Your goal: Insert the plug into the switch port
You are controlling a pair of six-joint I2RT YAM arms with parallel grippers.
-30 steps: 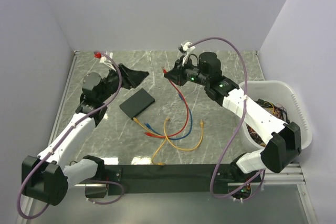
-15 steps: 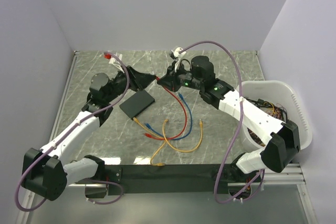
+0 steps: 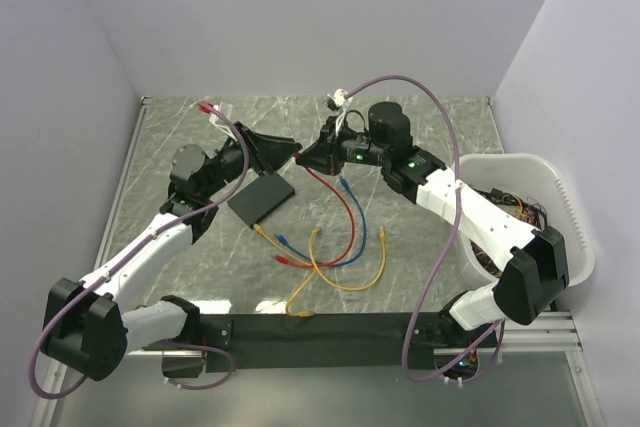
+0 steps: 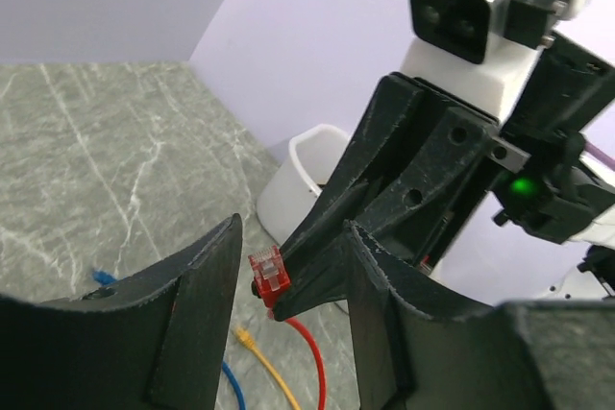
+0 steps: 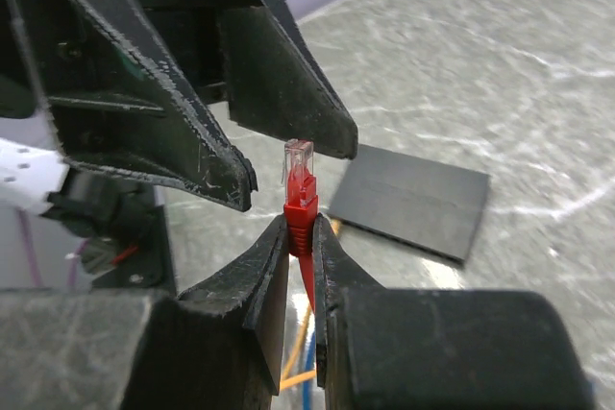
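Plug: red boot with a clear tip, clamped by the boot in my right jaws, the tip standing out past them and held up off the surface. Left jaws: apart, one finger on either side of the plug's tip; I cannot tell whether either touches it. The two sets of jaws meet nose to nose above the far middle of the surface. Red cable: runs from the plug down to the surface and curves toward the near edge. Switch: flat black box lying on the surface, just to the near side of where the jaws meet, clear of the plug; its sockets cannot be made out in any view. Blue cable and yellow cables: on the surface, crossing the red one; one yellow cable is plugged into the switch's near edge. White tub: at the right edge, holding a tangle of wires.
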